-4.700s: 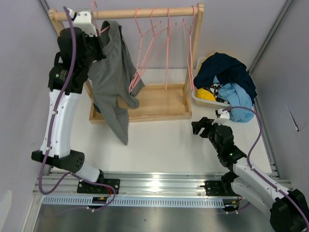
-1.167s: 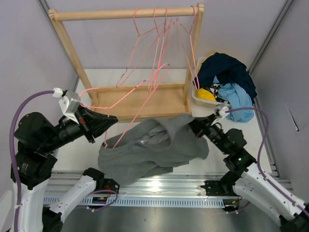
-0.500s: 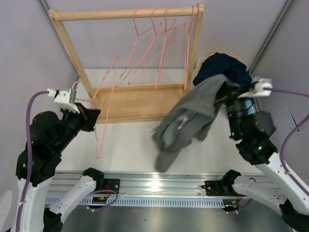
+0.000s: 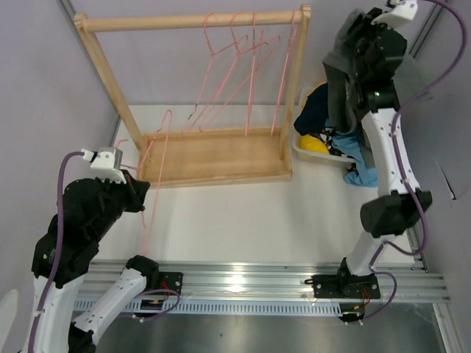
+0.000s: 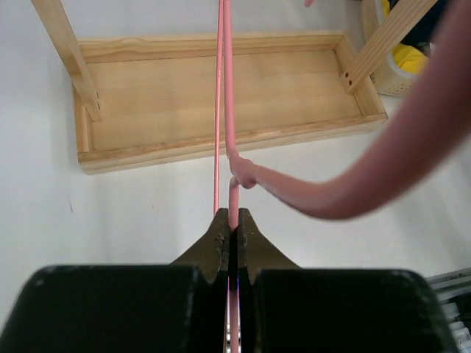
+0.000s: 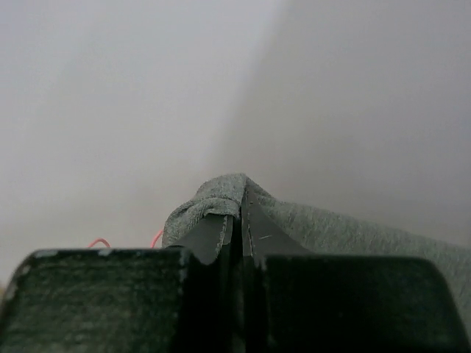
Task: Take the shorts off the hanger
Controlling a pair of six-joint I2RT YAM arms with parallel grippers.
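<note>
Your right gripper (image 6: 239, 219) is pinching a bunched fold of the grey shorts (image 4: 337, 88), and its fingers are clamping tight on the cloth. That arm is reaching high at the far right, so the shorts are hanging free in the air, well clear of the table and directly above the white basket (image 4: 300, 152). Your left gripper (image 5: 229, 234) is squeezing the thin wire of the pink hanger (image 5: 227, 88) well above the table, just in front of the wooden rack (image 4: 191, 20). The hanger is looking bare, well apart from the shorts.

You are handling something soft, light and limp. It is drooping straight down from the single pinch point and will likely swing when the arm moves. It is not fragile, but a shallow pinch on a loose fold can slip, so a doubled edge or the waistband is probably the safest place to hold. From here you cannot tell which part of the shorts is in the fingers.

The basket is already holding a heap of clothes: a dark blue garment (image 4: 318, 109) on top, a yellow piece (image 4: 315, 143) beneath it, and a light blue one (image 4: 362, 160) spilling over the near side. The rack's base tray (image 4: 213, 158) is holding nothing, with the spare hangers (image 4: 250, 66) dangling above it from the rail
</note>
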